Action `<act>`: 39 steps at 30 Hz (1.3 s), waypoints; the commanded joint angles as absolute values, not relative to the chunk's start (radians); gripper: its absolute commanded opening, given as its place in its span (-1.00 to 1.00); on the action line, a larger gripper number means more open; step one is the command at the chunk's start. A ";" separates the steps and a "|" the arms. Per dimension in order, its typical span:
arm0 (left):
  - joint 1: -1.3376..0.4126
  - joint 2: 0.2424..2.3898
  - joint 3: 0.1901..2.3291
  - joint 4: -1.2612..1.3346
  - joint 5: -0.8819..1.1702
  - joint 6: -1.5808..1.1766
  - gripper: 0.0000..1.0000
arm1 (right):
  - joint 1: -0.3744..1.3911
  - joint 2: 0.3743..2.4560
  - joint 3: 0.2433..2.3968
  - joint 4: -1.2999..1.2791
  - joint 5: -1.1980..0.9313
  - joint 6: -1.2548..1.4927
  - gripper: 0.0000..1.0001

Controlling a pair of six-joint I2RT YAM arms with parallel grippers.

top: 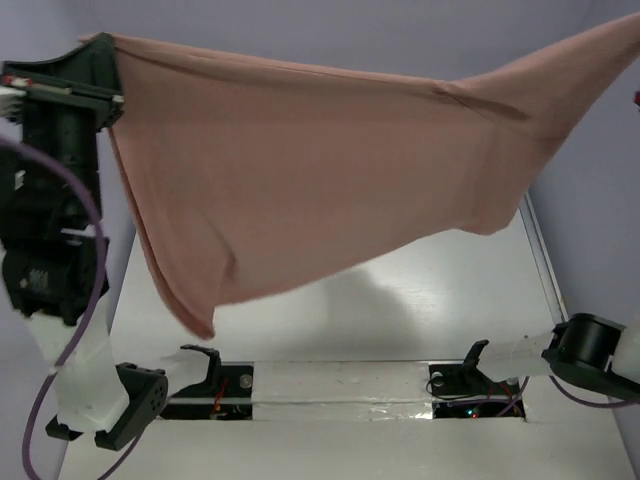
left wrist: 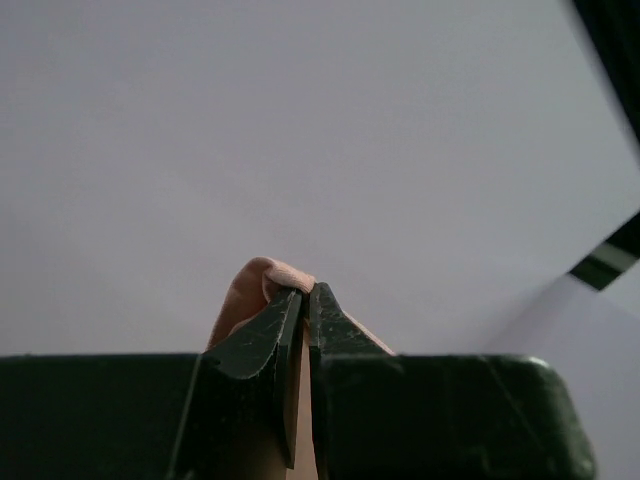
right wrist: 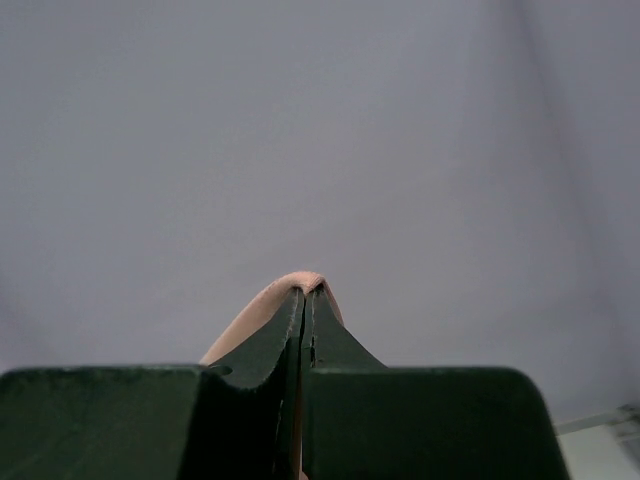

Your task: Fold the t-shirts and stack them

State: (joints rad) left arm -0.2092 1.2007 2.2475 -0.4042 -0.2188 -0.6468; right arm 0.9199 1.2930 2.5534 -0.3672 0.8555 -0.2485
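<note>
The dusty-pink t-shirt (top: 300,180) hangs stretched in the air between my two grippers, high above the white table (top: 400,320). Only plain pink fabric shows; the chest graphic is hidden. My left gripper (top: 105,60) is shut on the shirt's upper left corner; in the left wrist view a pink fold (left wrist: 255,290) pokes out beside the closed gripper (left wrist: 305,292). My right gripper is out of the top view at the upper right edge; in the right wrist view the gripper (right wrist: 306,292) is shut on a pink fold (right wrist: 250,315). The shirt's lower left corner (top: 200,320) droops lowest.
The table's right edge (top: 545,270) runs beside a grey wall. Both arm bases (top: 130,400) (top: 590,350) sit at the near edge, with a purple cable (top: 60,340) looping by the left arm. The shirt's shadow falls on the table.
</note>
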 commanded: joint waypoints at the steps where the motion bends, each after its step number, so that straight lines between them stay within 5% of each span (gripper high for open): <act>1: -0.207 1.252 2.058 -0.367 -0.244 -0.630 -1.00 | 0.940 1.422 2.505 0.025 0.934 -0.678 -1.00; 4: -0.146 1.284 1.933 -0.330 -0.195 -0.655 -1.00 | 0.901 1.462 2.434 0.021 0.876 -0.727 -1.00; 9: -0.094 1.312 1.767 -0.261 -0.181 -0.670 -1.00 | 0.524 1.569 2.337 -0.530 0.544 -0.071 -1.00; 12: -0.083 1.365 1.692 -0.238 -0.183 -0.663 -1.00 | 0.360 1.620 2.232 -0.520 0.373 0.073 -1.00; 14: -0.061 1.419 1.710 -0.223 -0.149 -0.667 -1.00 | 0.281 1.725 2.394 -0.601 0.255 0.132 -1.00; 20: -0.061 1.696 2.104 -0.301 -0.080 -0.695 -1.00 | 0.115 1.976 2.770 -0.612 0.115 0.225 -1.00; 25: -0.051 1.761 2.421 -0.316 -0.029 -0.706 -1.00 | 0.091 1.864 2.740 -0.453 0.094 0.249 -1.00; 28: -0.025 1.720 2.393 -0.252 -0.005 -0.719 -1.00 | 0.081 1.801 2.737 -0.446 0.068 0.252 -1.00; 33: 0.026 1.637 2.266 -0.209 0.049 -0.680 -1.00 | 0.081 1.665 2.604 -0.575 0.008 0.282 -1.00; 37: 0.026 1.406 1.737 -0.045 0.043 -0.600 -1.00 | 0.081 1.376 1.909 -0.419 -0.037 0.307 -1.00; 39: 0.026 1.339 1.567 -0.006 0.038 -0.577 -1.00 | 0.081 1.295 1.736 -0.429 -0.047 0.314 -1.00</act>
State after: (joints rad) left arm 0.0277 1.3945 1.7813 -0.1032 0.0254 -0.6426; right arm 0.0841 1.3231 2.0018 -0.4339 -0.0025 0.2836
